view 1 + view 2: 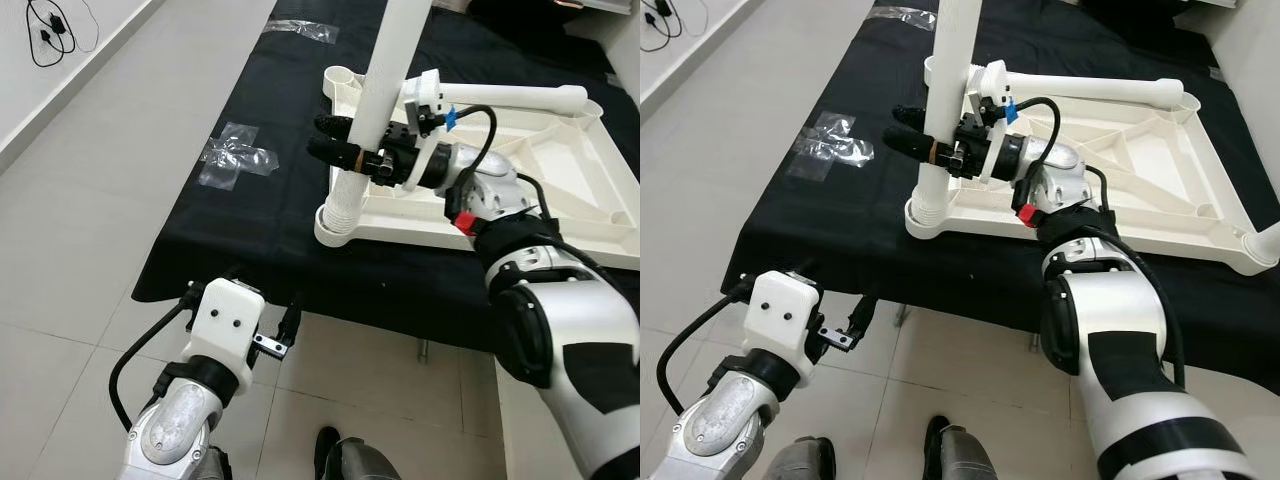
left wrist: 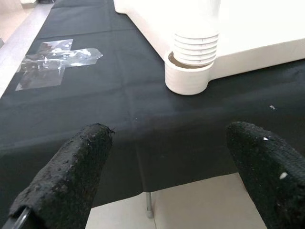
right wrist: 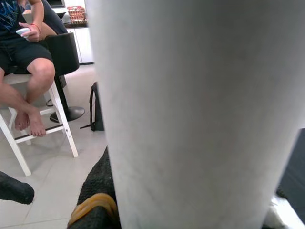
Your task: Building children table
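Before you lies a white plastic tabletop [image 1: 560, 190], turned underside up on a black cloth [image 1: 260, 215] that covers a low surface above the pale tiled floor [image 1: 90, 200]. At its near-left corner you have a round socket [image 2: 189, 78], and a white table leg [image 1: 385, 75] stands upright in it, its ribbed threaded end [image 2: 196, 47] resting in the socket mouth with several ridges above the rim. A second white leg [image 1: 515, 96] lies sideways along the far edge of the tabletop, pointing toward your right. Your right gripper [image 1: 345, 143] reaches across the tabletop from the right and is clamped on the upright table leg partway up, one black finger [image 1: 335, 153] on its near side and one behind it; in the right wrist view the leg fills the frame with a finger [image 3: 97, 191] pressed against it. Your left gripper [image 2: 167, 167] hangs low at the front edge of the cloth, its two black fingers [image 2: 71, 176] spread wide apart with nothing between them, aimed toward the socket. A cross of clear tape [image 1: 235, 155] is stuck on the cloth to the left of the tabletop. In the right wrist view, a person [image 3: 24, 52] sits on a white stool [image 3: 57, 129], holding a phone.
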### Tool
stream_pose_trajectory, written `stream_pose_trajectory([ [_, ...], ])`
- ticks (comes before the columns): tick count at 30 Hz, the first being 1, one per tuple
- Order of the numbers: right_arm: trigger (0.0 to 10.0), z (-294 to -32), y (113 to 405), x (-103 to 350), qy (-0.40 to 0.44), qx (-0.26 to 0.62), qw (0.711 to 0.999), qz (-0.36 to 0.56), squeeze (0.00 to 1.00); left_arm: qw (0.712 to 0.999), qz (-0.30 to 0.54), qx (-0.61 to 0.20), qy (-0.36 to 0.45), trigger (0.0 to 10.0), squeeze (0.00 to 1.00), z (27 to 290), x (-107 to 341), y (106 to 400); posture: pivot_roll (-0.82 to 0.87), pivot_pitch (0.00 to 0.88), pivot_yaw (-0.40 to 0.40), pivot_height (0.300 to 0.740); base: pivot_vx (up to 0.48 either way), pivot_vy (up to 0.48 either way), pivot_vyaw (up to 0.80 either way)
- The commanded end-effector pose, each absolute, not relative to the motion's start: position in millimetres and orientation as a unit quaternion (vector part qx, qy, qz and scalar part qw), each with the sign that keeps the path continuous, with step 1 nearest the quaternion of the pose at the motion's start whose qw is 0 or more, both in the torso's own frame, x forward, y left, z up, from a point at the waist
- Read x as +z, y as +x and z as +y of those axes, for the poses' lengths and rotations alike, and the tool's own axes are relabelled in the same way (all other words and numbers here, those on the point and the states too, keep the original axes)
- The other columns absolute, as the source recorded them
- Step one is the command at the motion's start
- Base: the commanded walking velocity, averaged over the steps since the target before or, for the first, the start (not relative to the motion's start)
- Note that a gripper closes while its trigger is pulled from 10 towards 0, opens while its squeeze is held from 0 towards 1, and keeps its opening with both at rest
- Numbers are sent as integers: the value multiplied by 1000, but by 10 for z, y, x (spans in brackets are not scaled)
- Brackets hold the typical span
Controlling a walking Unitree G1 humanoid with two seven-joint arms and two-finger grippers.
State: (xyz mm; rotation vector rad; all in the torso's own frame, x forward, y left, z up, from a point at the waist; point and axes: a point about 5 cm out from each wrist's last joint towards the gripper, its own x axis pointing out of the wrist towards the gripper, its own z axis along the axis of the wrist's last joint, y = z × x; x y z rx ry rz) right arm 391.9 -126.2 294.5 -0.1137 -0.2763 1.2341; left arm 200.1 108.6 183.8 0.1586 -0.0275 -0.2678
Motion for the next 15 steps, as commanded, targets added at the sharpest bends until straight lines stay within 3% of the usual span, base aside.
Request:
stream_pose_trajectory([
  [1,10000,-1279,3922,2796,-62,574,810,-101,0,987,-7,-140,83,10000,0,1063,1795,1973,161,271,-131,740,0,0,0],
  [15,10000,-1131,3887,2661,-61,603,790,-91,0,986,-11,-141,89,10000,0,1070,1813,1961,170,260,-132,740,0,0,0],
])
